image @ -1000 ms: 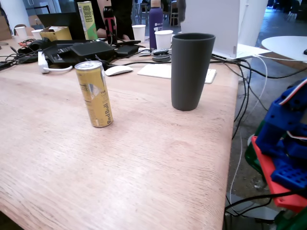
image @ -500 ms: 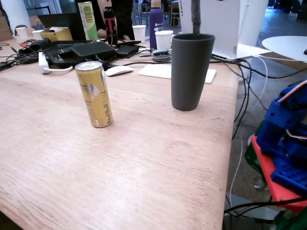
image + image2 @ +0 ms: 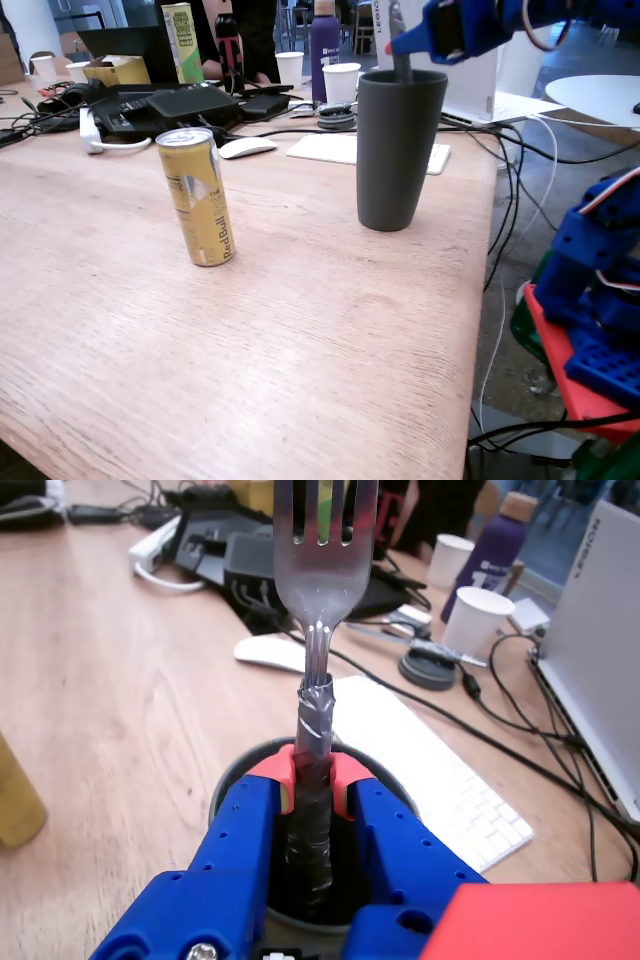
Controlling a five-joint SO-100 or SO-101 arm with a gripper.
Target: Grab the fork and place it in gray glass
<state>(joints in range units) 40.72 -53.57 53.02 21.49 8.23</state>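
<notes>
We are at the placing step; our fingers (image 3: 313, 780) clench the fork (image 3: 322, 580) by its foil handle, tines up, its lower end inside the gray glass (image 3: 400, 150) near the table's (image 3: 300, 330) far right corner. Next we judge it calls for lowering a little, then releasing so the fork rests inside.

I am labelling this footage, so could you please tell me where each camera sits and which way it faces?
Fixed view: stands low at the table's near edge, looking across it at the can and gray glass; the blue gripper enters top right.
Wrist view: rides on the gripper, looking along the fork toward the keyboard.
Shared: fork, glass, gripper, white cups.
</notes>
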